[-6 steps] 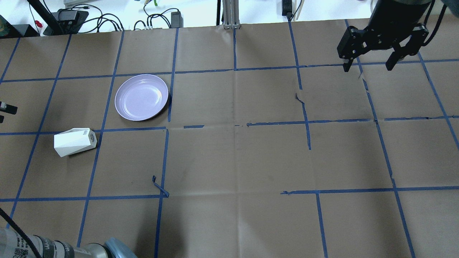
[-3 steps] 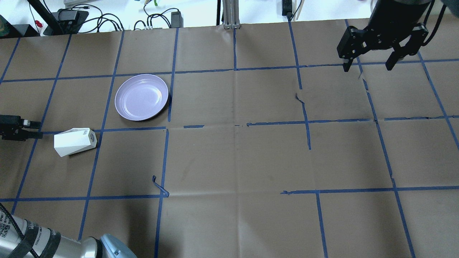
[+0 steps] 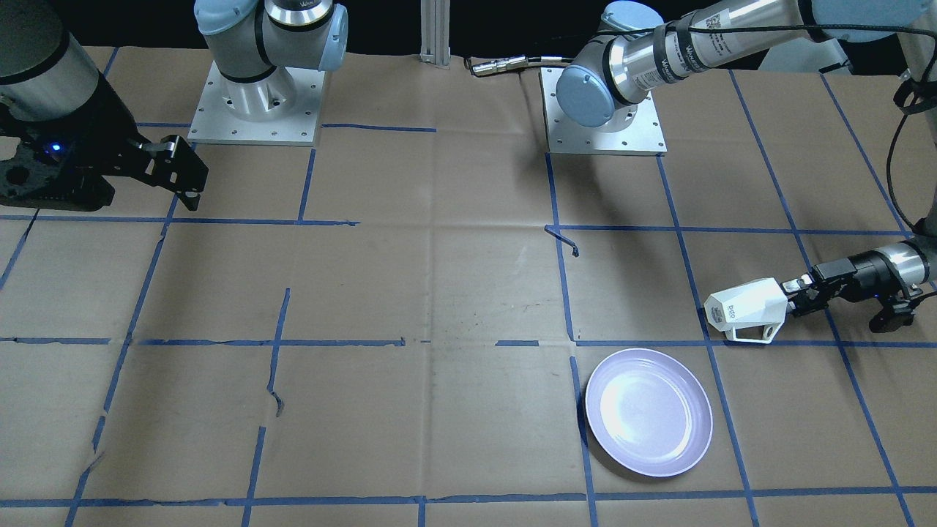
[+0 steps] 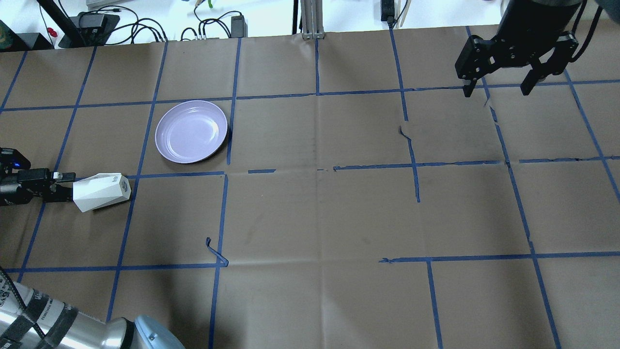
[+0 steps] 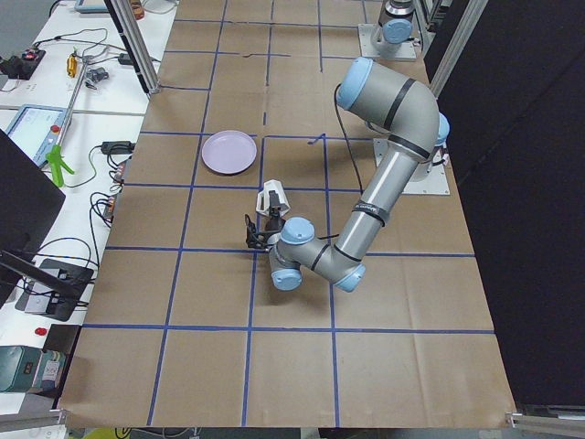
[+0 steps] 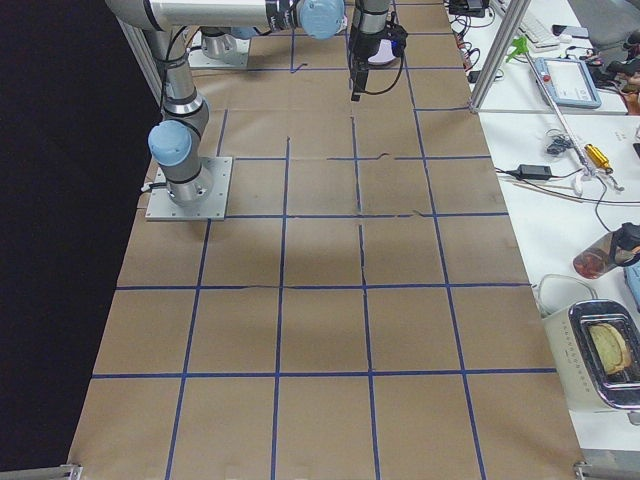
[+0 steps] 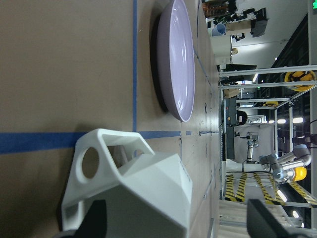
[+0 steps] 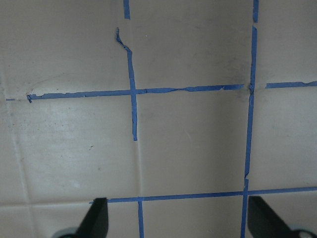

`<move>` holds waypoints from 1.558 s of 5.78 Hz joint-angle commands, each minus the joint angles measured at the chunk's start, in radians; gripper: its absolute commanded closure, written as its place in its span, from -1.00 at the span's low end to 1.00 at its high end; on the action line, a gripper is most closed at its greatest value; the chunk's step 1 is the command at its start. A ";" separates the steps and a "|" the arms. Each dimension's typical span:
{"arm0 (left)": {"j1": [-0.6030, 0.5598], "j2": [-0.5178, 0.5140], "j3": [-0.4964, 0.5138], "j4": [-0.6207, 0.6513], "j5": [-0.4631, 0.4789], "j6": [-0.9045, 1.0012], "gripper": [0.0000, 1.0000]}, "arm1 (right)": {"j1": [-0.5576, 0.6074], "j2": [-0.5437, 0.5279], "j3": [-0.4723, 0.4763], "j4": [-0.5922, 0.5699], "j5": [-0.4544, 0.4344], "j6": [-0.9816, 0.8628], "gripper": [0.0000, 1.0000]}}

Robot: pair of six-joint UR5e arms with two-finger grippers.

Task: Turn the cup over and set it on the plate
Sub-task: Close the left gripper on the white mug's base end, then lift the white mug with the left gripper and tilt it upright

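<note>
The white faceted cup (image 4: 101, 191) lies on its side on the left of the table, narrow base to the right; it also shows in the front view (image 3: 747, 311). Its handle (image 7: 106, 148) faces the plate. The lavender plate (image 4: 191, 131) sits empty a little beyond it, and shows in the front view (image 3: 648, 412) too. My left gripper (image 4: 62, 186) is low and level at the cup's wide end, jaws open; I cannot tell whether a finger is inside the mouth. My right gripper (image 4: 496, 89) hangs open and empty at the far right.
A curl of peeled blue tape (image 4: 215, 252) sticks up to the right of the cup, a little nearer. Cables and power bricks (image 4: 145, 29) lie past the table's far edge. My left arm's shoulder and upper arm are at the near left corner.
My left gripper has come in from the left edge and moved right up to the cup's wide end. The cup, the plate and the right arm have not moved.
</note>
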 commanded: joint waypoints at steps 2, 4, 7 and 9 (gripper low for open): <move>0.000 -0.010 -0.005 -0.049 -0.044 0.021 0.25 | 0.000 0.000 0.000 0.000 0.000 0.000 -1.00; 0.002 -0.007 -0.005 -0.054 -0.038 0.047 1.00 | 0.000 0.000 0.000 0.000 0.000 0.000 -1.00; -0.010 0.131 0.036 -0.100 -0.047 -0.125 1.00 | 0.000 0.000 0.000 0.000 0.000 0.000 -1.00; -0.012 0.384 0.036 -0.109 -0.041 -0.313 1.00 | 0.000 0.000 0.000 0.000 0.000 0.000 -1.00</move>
